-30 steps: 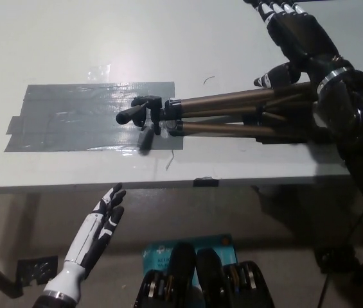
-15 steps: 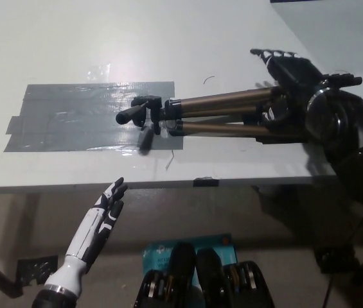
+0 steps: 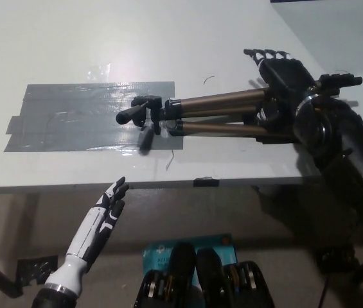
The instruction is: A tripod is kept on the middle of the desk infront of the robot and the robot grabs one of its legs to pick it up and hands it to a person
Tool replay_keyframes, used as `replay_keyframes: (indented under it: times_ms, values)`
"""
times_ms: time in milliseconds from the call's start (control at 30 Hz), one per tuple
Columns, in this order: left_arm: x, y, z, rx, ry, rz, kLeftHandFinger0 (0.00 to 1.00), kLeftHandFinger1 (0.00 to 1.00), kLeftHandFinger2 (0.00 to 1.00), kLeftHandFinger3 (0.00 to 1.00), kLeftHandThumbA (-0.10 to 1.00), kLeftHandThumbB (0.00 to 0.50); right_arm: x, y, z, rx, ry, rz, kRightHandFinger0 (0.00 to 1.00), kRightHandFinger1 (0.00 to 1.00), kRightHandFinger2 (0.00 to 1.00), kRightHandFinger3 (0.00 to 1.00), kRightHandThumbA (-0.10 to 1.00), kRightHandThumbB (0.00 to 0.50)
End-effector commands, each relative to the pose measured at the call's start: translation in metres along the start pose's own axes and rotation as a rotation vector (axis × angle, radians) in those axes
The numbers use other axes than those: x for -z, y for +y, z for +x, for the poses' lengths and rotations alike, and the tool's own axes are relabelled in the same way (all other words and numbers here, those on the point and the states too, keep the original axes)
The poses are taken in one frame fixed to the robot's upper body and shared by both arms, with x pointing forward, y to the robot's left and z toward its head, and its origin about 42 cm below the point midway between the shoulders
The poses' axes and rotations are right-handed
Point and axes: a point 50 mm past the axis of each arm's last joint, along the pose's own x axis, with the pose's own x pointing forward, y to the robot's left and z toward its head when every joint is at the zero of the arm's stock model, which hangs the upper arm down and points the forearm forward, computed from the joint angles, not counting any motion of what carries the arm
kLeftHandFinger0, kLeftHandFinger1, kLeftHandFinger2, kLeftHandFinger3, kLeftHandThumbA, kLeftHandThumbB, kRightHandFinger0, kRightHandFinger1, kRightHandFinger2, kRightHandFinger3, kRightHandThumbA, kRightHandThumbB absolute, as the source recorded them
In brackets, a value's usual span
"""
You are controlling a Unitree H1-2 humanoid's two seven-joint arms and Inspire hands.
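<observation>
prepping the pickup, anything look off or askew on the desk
The tripod lies on its side with legs folded, head on a grey tape patch whose left edge is ragged. Nothing looks spilled or broken. The right hand is over the legs; the left hand is just short of the desk's near edge.

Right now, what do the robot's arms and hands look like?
The left hand is white with black patches on the fingers, on a black forearm. The right hand and arm are glossy black, with a bulky round wrist ringed in silver.
</observation>
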Motion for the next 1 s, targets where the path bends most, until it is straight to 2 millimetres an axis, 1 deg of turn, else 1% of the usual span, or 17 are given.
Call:
replay_keyframes:
  times_ms: [0, 133, 167, 200, 233, 267, 300, 333, 367, 467, 500, 533, 600, 667, 800, 833, 967]
  values:
    - [-0.010, 0.007, 0.008, 0.022, -0.046, 0.040, 1.00, 1.00, 1.00, 1.00, 1.00, 0.026, -0.030, -0.045, 0.013, 0.451, -0.213, -0.053, 0.00, 0.04, 0.26, 0.32, -0.10, 0.244]
    - [-0.012, 0.007, 0.010, 0.022, -0.048, 0.043, 1.00, 1.00, 1.00, 1.00, 1.00, 0.034, -0.025, -0.042, 0.018, 0.453, -0.211, -0.038, 0.00, 0.13, 0.55, 0.22, -0.10, 0.240]
    - [-0.012, 0.008, 0.011, 0.022, -0.051, 0.044, 1.00, 1.00, 1.00, 1.00, 0.99, 0.031, -0.024, -0.044, 0.019, 0.443, -0.203, -0.037, 0.00, 0.22, 0.70, 0.24, -0.10, 0.216]
    - [-0.013, 0.008, 0.014, 0.022, -0.054, 0.043, 1.00, 1.00, 1.00, 1.00, 0.98, 0.031, -0.023, -0.046, 0.020, 0.442, -0.202, -0.039, 0.00, 0.26, 0.76, 0.32, -0.10, 0.228]
    - [-0.014, 0.009, 0.015, 0.022, -0.055, 0.042, 1.00, 1.00, 1.00, 1.00, 0.98, 0.030, -0.022, -0.047, 0.021, 0.444, -0.204, -0.041, 0.00, 0.27, 0.75, 0.32, -0.10, 0.235]
    - [-0.014, 0.009, 0.016, 0.022, -0.058, 0.041, 1.00, 1.00, 1.00, 1.00, 0.97, 0.026, -0.022, -0.048, 0.022, 0.442, -0.205, -0.043, 0.00, 0.25, 0.66, 0.30, -0.10, 0.249]
    - [-0.014, 0.010, 0.018, 0.021, -0.062, 0.041, 1.00, 1.00, 1.00, 1.00, 0.96, 0.023, -0.020, -0.047, 0.023, 0.445, -0.209, -0.047, 0.00, 0.25, 0.65, 0.25, -0.10, 0.233]
    - [-0.014, 0.010, 0.018, 0.021, -0.060, 0.040, 1.00, 1.00, 1.00, 1.00, 0.96, 0.020, -0.019, -0.045, 0.022, 0.446, -0.215, -0.049, 0.00, 0.24, 0.63, 0.28, -0.10, 0.251]
    - [-0.015, 0.011, 0.018, 0.022, -0.058, 0.040, 1.00, 1.00, 1.00, 1.00, 0.95, 0.014, -0.016, -0.042, 0.022, 0.443, -0.214, -0.053, 0.00, 0.26, 0.65, 0.23, -0.10, 0.232]
    - [-0.015, 0.011, 0.019, 0.028, -0.063, 0.038, 1.00, 1.00, 1.00, 1.00, 0.94, 0.000, -0.010, -0.036, 0.022, 0.437, -0.205, -0.048, 0.00, 0.34, 0.79, 0.24, -0.10, 0.202]
    - [-0.014, 0.010, 0.019, 0.029, -0.066, 0.038, 1.00, 1.00, 1.00, 1.00, 0.94, 0.000, -0.008, -0.034, 0.022, 0.439, -0.203, -0.047, 0.00, 0.40, 0.85, 0.34, -0.10, 0.200]
    - [-0.014, 0.010, 0.020, 0.032, -0.065, 0.041, 1.00, 1.00, 1.00, 1.00, 0.94, 0.000, -0.007, -0.034, 0.021, 0.441, -0.200, -0.049, 0.00, 0.41, 0.86, 0.41, -0.10, 0.193]
    - [-0.015, 0.010, 0.020, 0.033, -0.067, 0.040, 1.00, 1.00, 1.00, 1.00, 0.94, 0.011, -0.003, -0.033, 0.020, 0.459, -0.198, -0.051, 0.00, 0.45, 0.89, 0.76, -0.10, 0.186]
    - [-0.015, 0.010, 0.020, 0.037, -0.063, 0.041, 1.00, 1.00, 1.00, 1.00, 0.95, 0.002, -0.004, -0.037, 0.019, 0.475, -0.206, -0.057, 0.00, 0.50, 0.91, 0.90, -0.10, 0.159]
    - [-0.015, 0.009, 0.022, 0.038, -0.063, 0.038, 1.00, 1.00, 1.00, 1.00, 0.95, 0.003, -0.009, -0.050, 0.018, 0.544, -0.258, -0.040, 0.00, 0.48, 0.89, 0.90, -0.10, 0.164]
    - [-0.015, 0.009, 0.021, 0.039, -0.062, 0.037, 1.00, 1.00, 1.00, 1.00, 0.95, 0.002, -0.012, -0.056, 0.017, 0.566, -0.273, -0.035, 0.01, 0.55, 0.90, 0.99, -0.10, 0.155]
    - [-0.016, 0.007, 0.020, 0.046, -0.056, 0.047, 1.00, 1.00, 1.00, 1.00, 0.96, 0.008, -0.032, -0.093, 0.009, 0.704, -0.342, -0.021, 0.03, 0.55, 0.85, 1.00, -0.10, 0.163]
